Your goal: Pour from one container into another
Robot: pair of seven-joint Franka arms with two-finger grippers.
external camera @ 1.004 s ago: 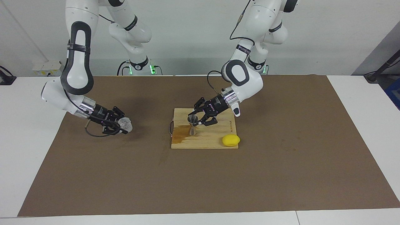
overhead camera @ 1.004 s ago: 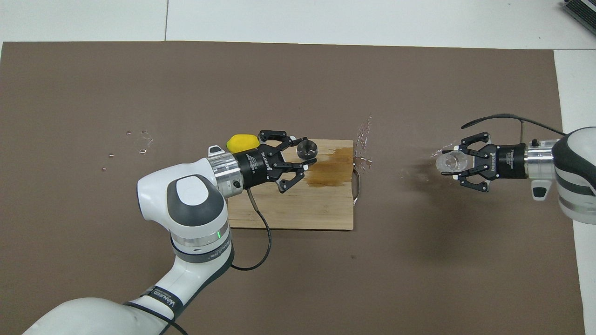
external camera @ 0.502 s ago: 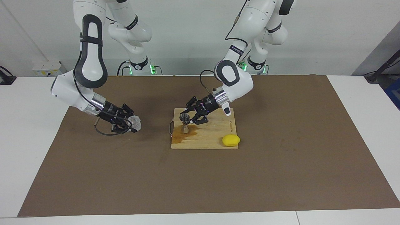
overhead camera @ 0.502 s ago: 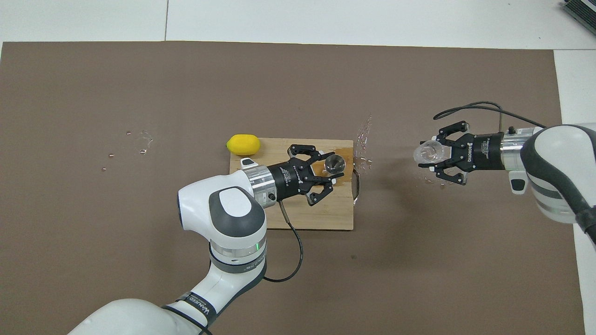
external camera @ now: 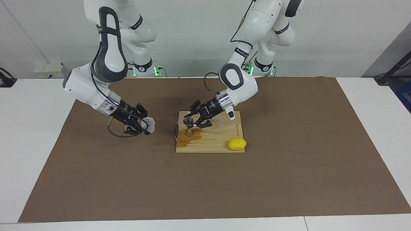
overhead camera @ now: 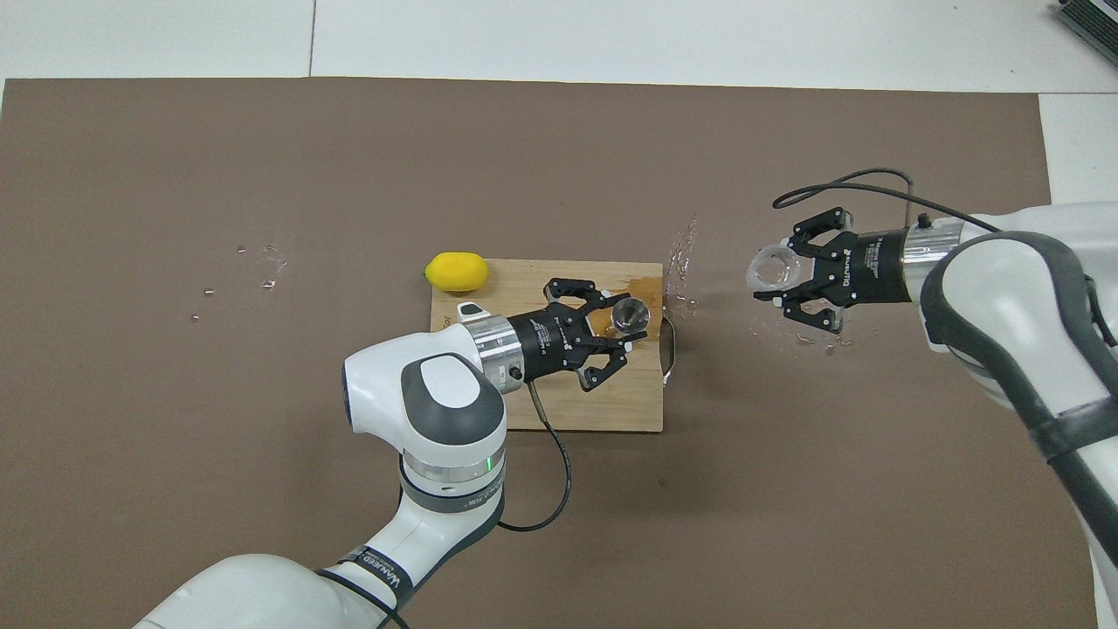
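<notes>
Two tools were each clenched on a vessel. The left tool (external camera: 193, 123) gripped the jigger (external camera: 188, 127), upright on the board (external camera: 218, 141) over a brown stain, mid-desk, toward the robots' edge. The right tool (external camera: 143, 123) held the cup (external camera: 149, 124) over the mat (external camera: 289, 173), toward the right arm's end. Spilled drops suggested risk: tipping the cup before reaching the jigger's narrow mouth would splash again.

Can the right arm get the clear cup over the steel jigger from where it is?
Probably yes. The right gripper holds the small frosted clear cup above bare brown mat; nothing stands between it and the hourglass-shaped steel jigger, held by the left gripper.
</notes>
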